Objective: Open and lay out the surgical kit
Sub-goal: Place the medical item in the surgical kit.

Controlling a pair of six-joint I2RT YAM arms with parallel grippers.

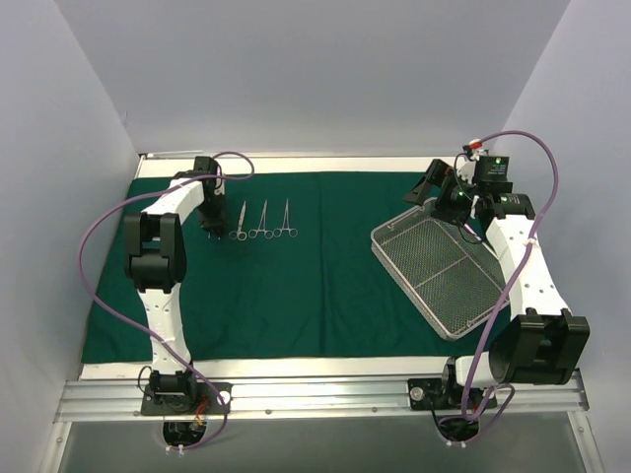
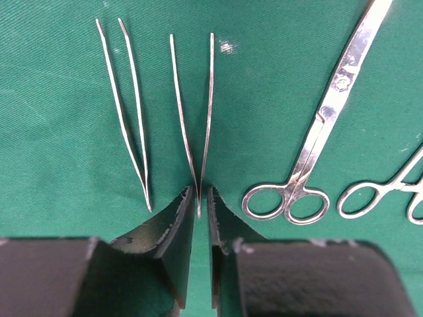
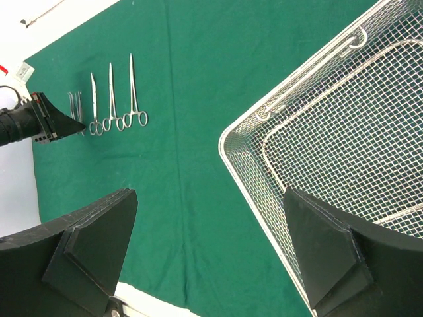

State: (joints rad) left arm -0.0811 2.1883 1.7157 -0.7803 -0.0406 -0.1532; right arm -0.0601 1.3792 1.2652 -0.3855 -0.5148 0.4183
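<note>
Left wrist view cuts off the scissors (image 2: 317,125) and hemostat (image 2: 370,195) partway.

White tabletop (image 1: 296,367), grey walls (image 1: 315,69), metal rail (image 1: 325,396)

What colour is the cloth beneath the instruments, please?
The cloth is dark green, shown best in the left wrist view.

We half lose the joined end of the tweezers (image 2: 198,112) between the fingertips of the left gripper (image 2: 200,193); beside the tweezers, the scissors (image 2: 317,125) and a clamp (image 2: 395,187) run off frame.
</note>
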